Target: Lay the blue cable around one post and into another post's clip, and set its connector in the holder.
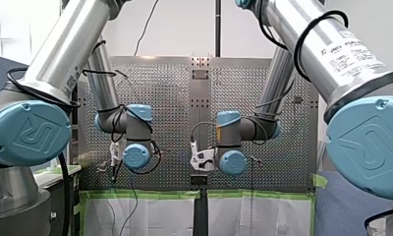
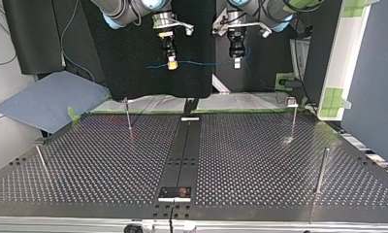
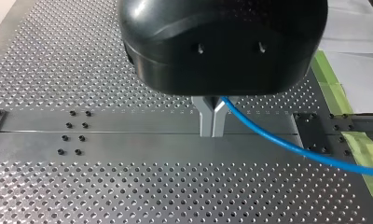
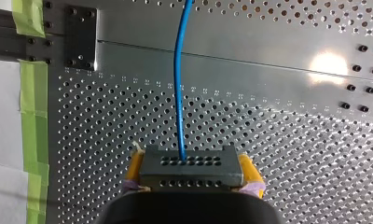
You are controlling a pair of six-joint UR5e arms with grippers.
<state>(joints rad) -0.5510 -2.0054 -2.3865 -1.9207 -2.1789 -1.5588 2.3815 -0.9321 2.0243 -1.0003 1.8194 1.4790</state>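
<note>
1. My right pincer point(image 4: 192, 171) has its yellow pads clamped on both sides of the dark connector point(image 4: 190, 161), which it holds clear above the perforated worktop point(image 4: 292, 140).
2. The blue cable point(image 4: 177, 84) leaves the connector's face and runs straight ahead of this pincer.
3. My left pincer point(image 3: 211, 122) has its metal fingers pinched narrow on the blue cable. From there the cable trails off to one side over the worktop's plain central strip point(image 3: 128, 140).
4. In the top view both pincers hang over the worktop's edge on the arms' side. The cable is stretched nearly level between them and touches no post.
5. Beyond them stand the rear post point(image 2: 128, 116) at the top view's left and the clip-topped post point(image 2: 294, 121) at its right.
6. Farthest from the pincers is the stout post point(image 2: 321, 170).
</note>
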